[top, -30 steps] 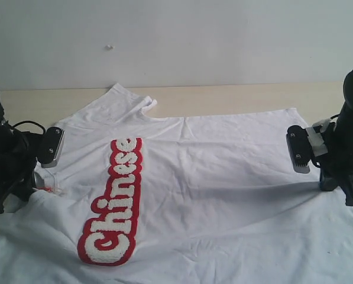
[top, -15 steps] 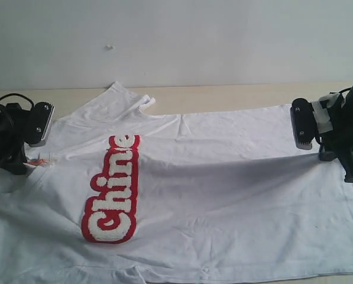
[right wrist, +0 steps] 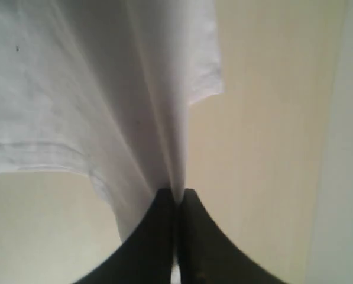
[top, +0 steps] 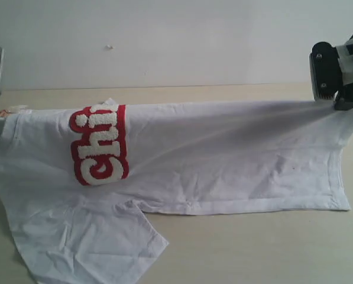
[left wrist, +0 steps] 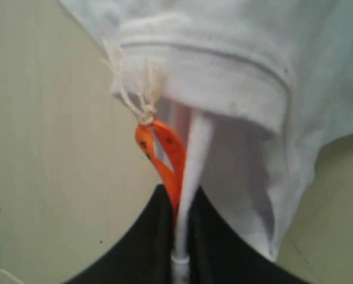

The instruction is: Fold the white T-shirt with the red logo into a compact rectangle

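Item inspected: white T-shirt (top: 223,148). It hangs as a taut span across the width of the desk (top: 253,242), from the left edge to the right edge, with its top line raised toward the far edge. The cloth below that line slopes down to the desk surface. The hem (top: 253,208) rests on the desk about midway between the far and near edges. One sleeve (top: 87,242) lies flat toward the near left corner.

Red logo (top: 99,145): it sits near the left end of the span, wrapped over the raised line. Only the letters "Chi" can be read on the side facing the exterior view.

Left gripper (left wrist: 179,204): jaws pressed together on the shirt's ribbed collar area, with the orange tag (left wrist: 164,154) caught alongside the cloth. A frayed thread knot sits just above the tag.

Right gripper (right wrist: 177,198): jaws pressed together on a narrow pleat of the shirt near its hem end, over the right edge of the desk. The fabric fans out from the grip.

Background: a plain pale wall (top: 164,41) behind the far edge.
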